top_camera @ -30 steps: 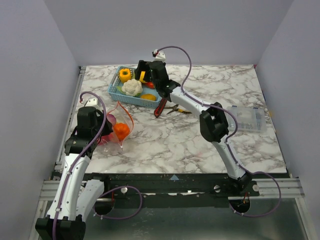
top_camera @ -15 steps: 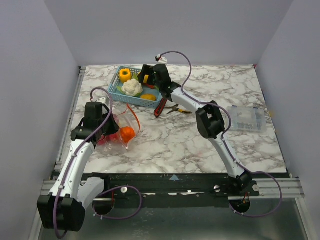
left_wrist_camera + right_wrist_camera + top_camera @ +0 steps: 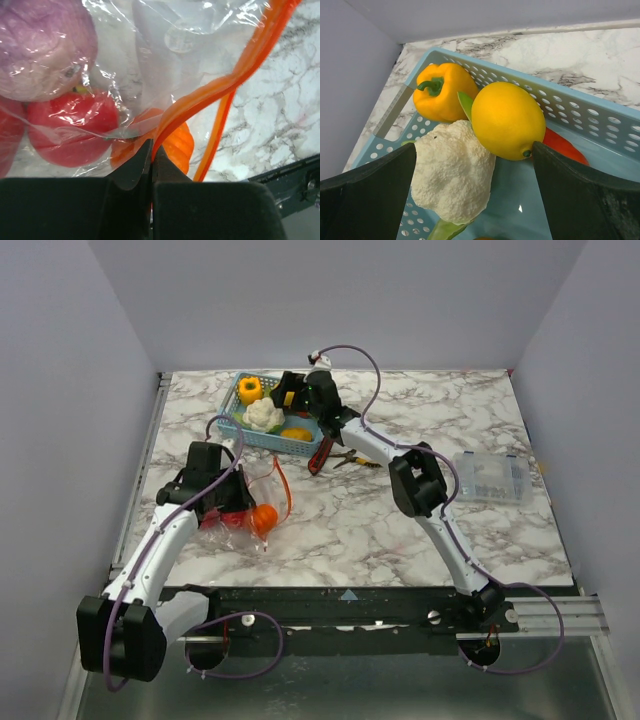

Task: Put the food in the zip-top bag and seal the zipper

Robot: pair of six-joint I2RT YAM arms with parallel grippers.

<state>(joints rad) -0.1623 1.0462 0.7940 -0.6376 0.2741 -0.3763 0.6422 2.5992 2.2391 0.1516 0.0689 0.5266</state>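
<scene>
The zip-top bag (image 3: 228, 512) lies at the left of the table with a purple piece (image 3: 45, 45), a red piece (image 3: 70, 125) and an orange piece (image 3: 176, 142) of food inside. My left gripper (image 3: 151, 146) is shut on the zipper (image 3: 215, 90), whose orange strip curves away to the upper right. My right gripper (image 3: 474, 150) hangs open over the blue basket (image 3: 560, 100), its fingers either side of a lemon (image 3: 507, 120) and a white cauliflower (image 3: 452, 177). A yellow pepper (image 3: 442, 90) and a red piece (image 3: 565, 147) also lie in the basket.
A red utility knife lies just right of the basket (image 3: 228, 422). A clear plastic box (image 3: 490, 477) sits near the table's right edge. The side walls stand close on both sides.
My left arm has swung to the right, pulling the bag's zipper and the orange piece with it. My right gripper has edged a little further over the basket, still open.
</scene>
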